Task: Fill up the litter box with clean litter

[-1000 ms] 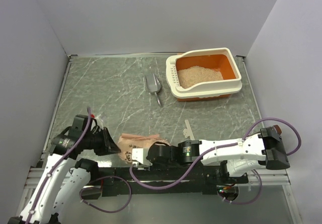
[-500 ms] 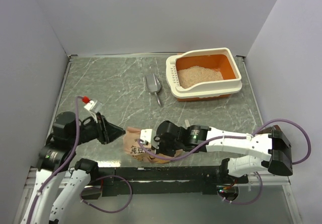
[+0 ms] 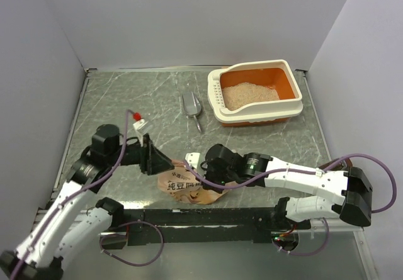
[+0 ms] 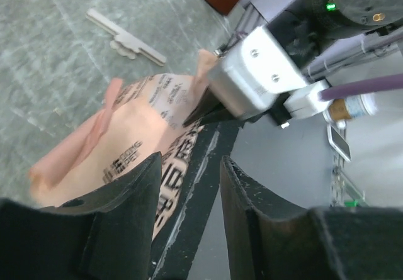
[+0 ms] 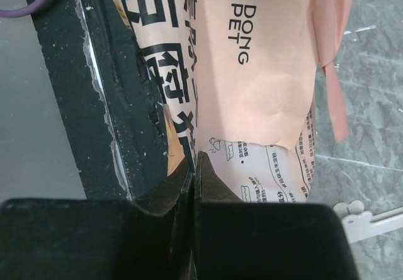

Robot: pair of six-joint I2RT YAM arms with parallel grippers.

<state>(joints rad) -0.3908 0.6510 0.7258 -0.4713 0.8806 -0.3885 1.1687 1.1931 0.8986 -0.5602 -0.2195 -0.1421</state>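
Bag handling at the near edge of the table [image 3: 126,104], top and wrist views. The right pincer [image 5: 195,162] is closed on a thin fold of the printed paper bag [image 3: 186,189], which lies slumped and crumpled. The left pincer [image 4: 189,167] has its jaws parted with nothing between them, and the bag's left end lies just beyond its tips. The box [image 3: 258,112] sits at the far right, well apart from the bag. The litter [image 3: 249,95] covers the left part of its orange basin, and bare orange shows toward the far right, so the fill looks partial. A scoop [image 3: 192,107] lies just left of the box.

The step in hand appears to be taking a second hold on the bag before lifting it.
- **Grip:** the left jaws should bite a full fold of paper at the left end, well away from the right pinch. A thin single layer may tear or slip.
- **Lift:** which end is the mouth cannot be told from these views. Both arms should rise together and keep the bag level until it is over the basin.
- **Path:** the carry should pass clear of the scoop, and the bag should tip over the bare orange area.
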